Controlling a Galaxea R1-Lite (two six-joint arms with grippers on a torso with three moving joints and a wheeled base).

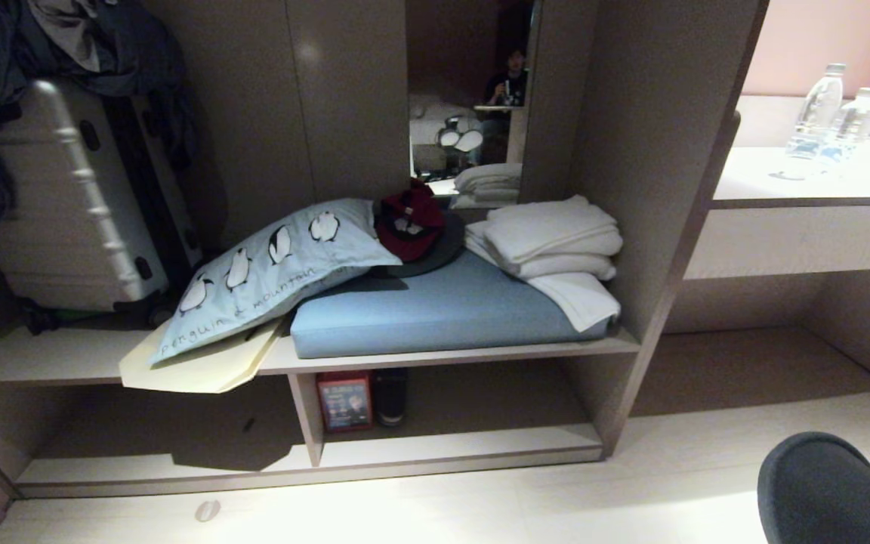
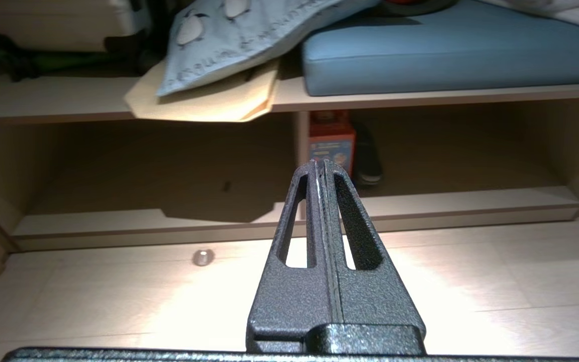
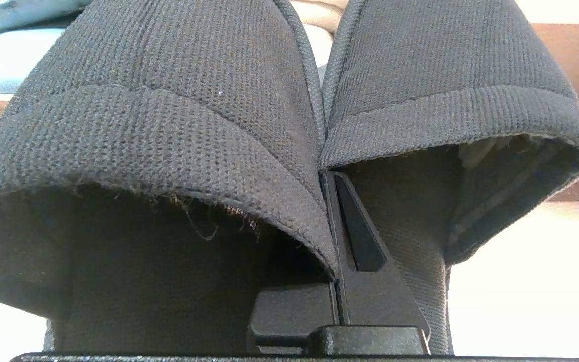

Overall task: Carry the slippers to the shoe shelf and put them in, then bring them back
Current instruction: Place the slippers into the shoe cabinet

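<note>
- left gripper [image 2: 322,166]: fingers pressed together, empty, pointing at the shoe shelf [image 1: 450,412]
- shelf opening lies ahead and left of the load
- right gripper [image 3: 330,181]: clamped on both slippers [image 1: 828,483], toes pointing forward, low right

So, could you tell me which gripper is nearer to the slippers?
Right. The right gripper is shut on the slippers, between the pair. The left gripper is shut, empty, facing the shoe shelf.

I see my left black textured hand [image 2: 323,166], fingers pressed together, hanging over pale floor before the low wood-grain shoe shelf [image 2: 118,171] (blue cushion [image 2: 445,55] above).
</note>
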